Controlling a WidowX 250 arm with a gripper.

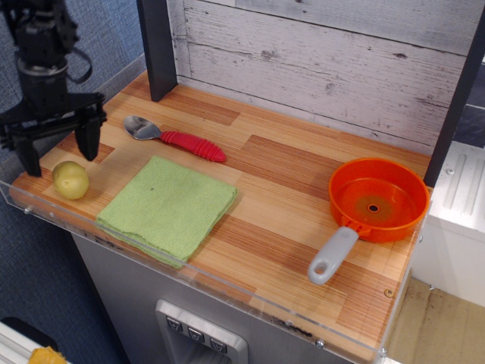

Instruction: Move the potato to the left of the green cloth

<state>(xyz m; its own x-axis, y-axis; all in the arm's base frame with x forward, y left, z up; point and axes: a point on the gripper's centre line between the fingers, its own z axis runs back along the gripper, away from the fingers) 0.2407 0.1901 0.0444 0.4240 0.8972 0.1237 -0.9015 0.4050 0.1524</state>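
Note:
The potato (70, 180) is small, smooth and pale yellow-green. It lies on the wooden table near the front left corner, to the left of the green cloth (168, 206) and apart from it. The cloth is a lime-green folded square lying flat. My black gripper (59, 155) hangs open above and just behind the potato, empty, with its two fingers spread wide and clear of the potato.
A spoon with a red handle (176, 138) lies behind the cloth. An orange pan with a grey handle (373, 203) sits at the right. A dark post (158, 45) stands at the back left. A clear acrylic rim (174, 265) runs along the table's front edge.

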